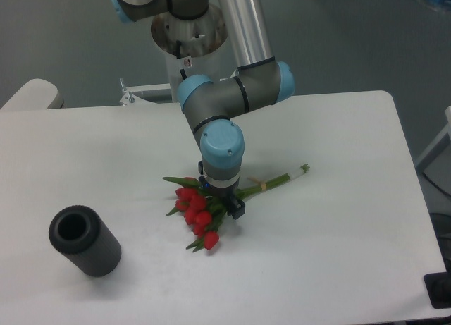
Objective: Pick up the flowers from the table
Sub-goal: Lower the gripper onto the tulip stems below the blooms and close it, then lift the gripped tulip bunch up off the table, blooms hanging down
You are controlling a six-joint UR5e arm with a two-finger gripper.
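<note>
Nearest, a dark cylinder stands on the white table; the hand covers the flowers, grip unclear.

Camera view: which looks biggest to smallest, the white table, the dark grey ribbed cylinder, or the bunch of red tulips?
1. White table.
2 and 3. Dark grey ribbed cylinder and red tulip bunch with green stems look alike; the cylinder sits nearer, so unsure.

Even, cool, diffuse lighting, soft faint shadows on the table, slightly soft low-resolution picture, no harsh glare
</note>
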